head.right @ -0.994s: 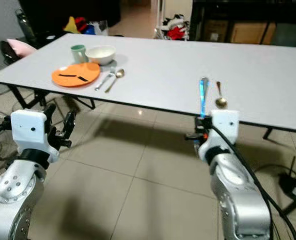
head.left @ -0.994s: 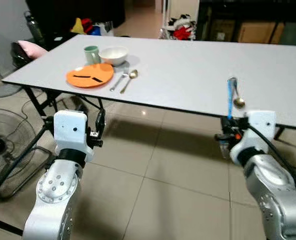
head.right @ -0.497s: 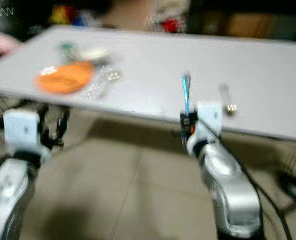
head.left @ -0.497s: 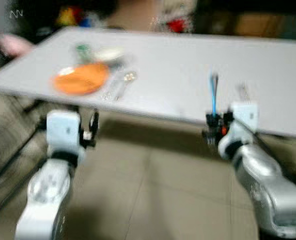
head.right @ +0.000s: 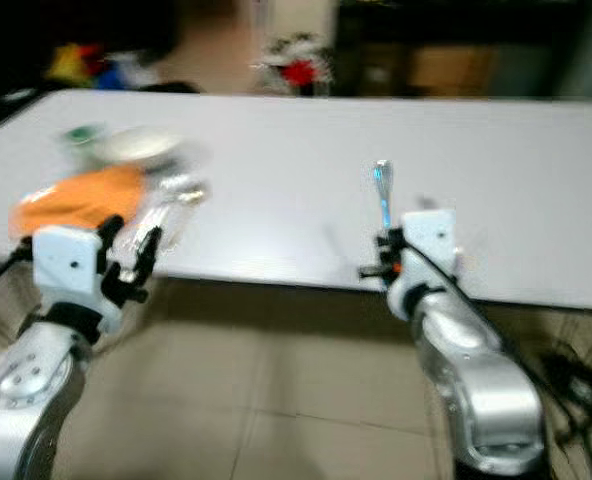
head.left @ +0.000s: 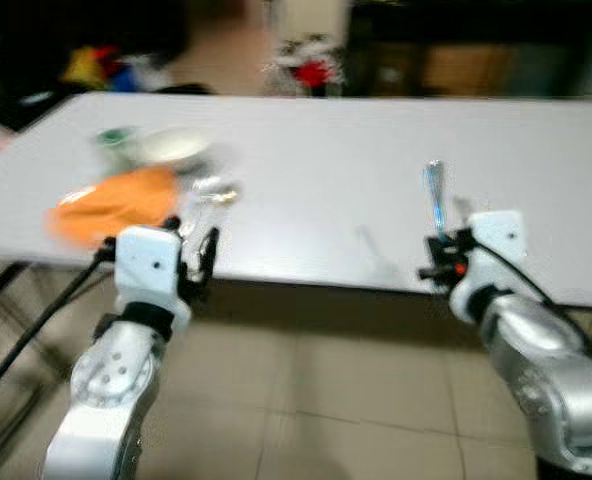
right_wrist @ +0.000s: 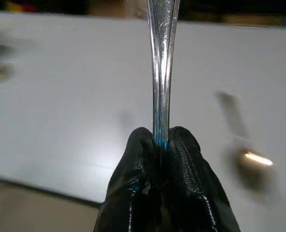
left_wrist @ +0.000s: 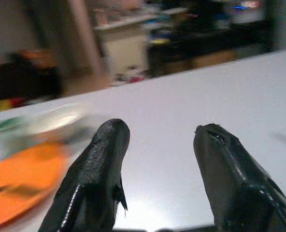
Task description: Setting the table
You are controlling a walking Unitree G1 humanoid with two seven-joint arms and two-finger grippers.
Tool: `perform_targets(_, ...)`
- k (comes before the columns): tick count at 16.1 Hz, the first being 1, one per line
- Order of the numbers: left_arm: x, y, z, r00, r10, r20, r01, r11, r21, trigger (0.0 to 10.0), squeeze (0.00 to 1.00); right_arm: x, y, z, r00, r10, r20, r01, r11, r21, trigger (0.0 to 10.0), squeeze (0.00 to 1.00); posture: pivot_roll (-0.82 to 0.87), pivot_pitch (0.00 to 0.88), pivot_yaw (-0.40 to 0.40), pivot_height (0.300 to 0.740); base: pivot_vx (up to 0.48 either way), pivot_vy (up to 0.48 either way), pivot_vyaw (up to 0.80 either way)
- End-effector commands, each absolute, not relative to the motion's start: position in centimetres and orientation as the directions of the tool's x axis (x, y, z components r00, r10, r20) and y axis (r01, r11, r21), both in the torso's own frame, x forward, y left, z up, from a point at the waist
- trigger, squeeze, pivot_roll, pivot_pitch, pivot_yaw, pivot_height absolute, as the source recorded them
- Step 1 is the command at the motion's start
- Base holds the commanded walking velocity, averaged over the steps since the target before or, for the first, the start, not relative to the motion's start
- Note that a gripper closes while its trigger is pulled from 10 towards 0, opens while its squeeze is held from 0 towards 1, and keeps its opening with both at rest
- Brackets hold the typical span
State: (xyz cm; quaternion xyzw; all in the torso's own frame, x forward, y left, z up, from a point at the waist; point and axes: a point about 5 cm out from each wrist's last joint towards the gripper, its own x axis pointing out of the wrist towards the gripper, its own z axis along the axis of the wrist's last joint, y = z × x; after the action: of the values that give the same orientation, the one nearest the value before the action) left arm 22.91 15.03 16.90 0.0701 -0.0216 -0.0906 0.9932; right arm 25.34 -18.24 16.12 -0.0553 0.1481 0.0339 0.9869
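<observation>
utensil (right_wrist: pixel 162 58) — slim silver piece w/ a blue tint, pinched at its lower end by the right gripper (right_wrist: pixel 163 145), fingers closed tight on it. it stands near upright above the gripper, long axis vertical, tip pointing up. which end is up (bowl, tines, blade) can't be told: frames blurred, top cut off in the wrist view.

right gripper sits at the near edge of the table (head.left: pixel 376 140), well above the tabletop, utensil rising in front of the white surface. a spoon (right_wrist: pixel 256 158) lies on the table just beyond and to the robot's right of the gripper.

left gripper (left_wrist: pixel 157 140): fingers apart, nothing between them, held at the near table edge by the place setting.

setting on the robot's left part of the table: orange plate (head.left: pixel 116 205), bowl (head.left: pixel 171 148) and green cup (head.left: pixel 114 137) behind it, cutlery (head.left: pixel 211 192) beside the plate's right. all smeared by blur.

key relation: plate setting lies well to the left of the held utensil, so left arm is nearer to it; right arm is nearer the lone spoon. judgement: utensil must tip from vertical to flat for laying down, prob. near that spoon.
</observation>
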Motion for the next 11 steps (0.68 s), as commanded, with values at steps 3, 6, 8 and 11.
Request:
perform_targets(3,22.8,14.7,17.0,0.976,-0.214,0.032,0.207,0.967,0.148,10.0,0.0,25.1,-19.0,16.0,0.936,0.01,-0.353,-0.063,0.988,-0.14,10.0,0.0,-0.14,0.0,0.079,0.74,0.396,0.0,0.0)
perform_targets(6,22.8,14.4,16.9,0.974,-0.226,0.03,0.22,0.965,0.143,10.0,0.0,25.1,-19.5,15.8,0.908,0.021,-0.419,-0.089,0.986,-0.144,10.0,0.0,-0.15,0.0,0.079,0.74,0.393,0.0,0.0)
perform_targets(8,22.8,14.1,16.9,0.973,-0.229,0.03,0.223,0.965,0.141,10.0,0.0,25.7,-20.0,16.3,0.893,0.056,-0.446,-0.129,0.983,-0.134,10.0,0.0,-0.14,0.0,0.077,0.74,0.356,0.0,0.0)
perform_targets(11,22.7,13.9,16.9,0.968,-0.249,0.024,0.244,0.96,0.137,10.0,0.0,26.8,-20.5,17.1,0.871,0.115,-0.477,-0.185,0.977,-0.103,10.0,0.0,-0.13,0.0,0.073,0.74,0.0,0.0,0.0)
